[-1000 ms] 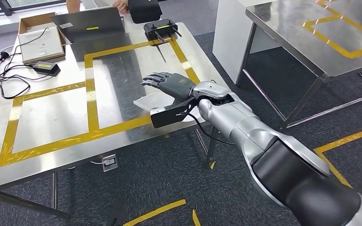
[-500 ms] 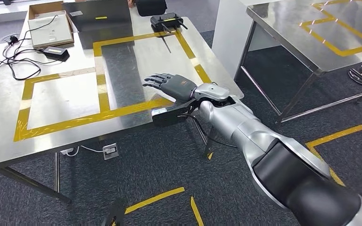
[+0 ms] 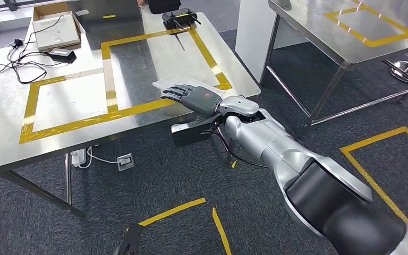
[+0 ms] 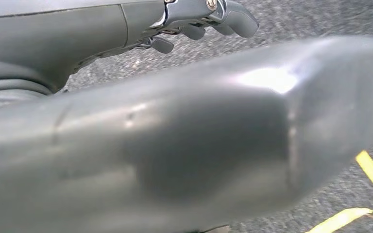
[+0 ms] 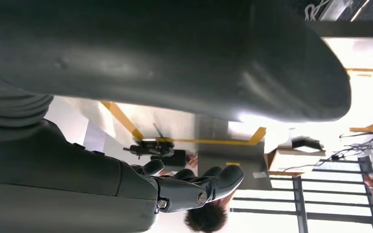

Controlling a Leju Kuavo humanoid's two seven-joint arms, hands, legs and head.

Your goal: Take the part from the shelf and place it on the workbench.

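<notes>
The part (image 3: 191, 83), a flat pale translucent plate, lies on the steel workbench (image 3: 138, 69) inside the right yellow-taped rectangle, near its front right corner. My right hand (image 3: 191, 97) hovers at the bench's front edge, fingers stretched flat over the plate's near edge, gripping nothing. In the right wrist view the right hand (image 5: 77, 179) shows its thick thumb and dark fingers (image 5: 213, 182) apart with the bench between them. My left hand (image 4: 126, 145) hangs over the carpet, its fingers (image 4: 233, 17) loosely apart and holding nothing.
A cardboard box (image 3: 56, 29), black cables (image 3: 21, 66) and a black device (image 3: 178, 20) sit at the bench's far side. A second steel table (image 3: 350, 32) stands to the right. A socket (image 3: 125, 161) sits on the floor under the bench. A person (image 5: 206, 218) stands beyond the bench.
The camera has pulled back, so the bench sits farther away. The plate that was under my right hand now lies on the bench, and the hand is back at the front edge.
</notes>
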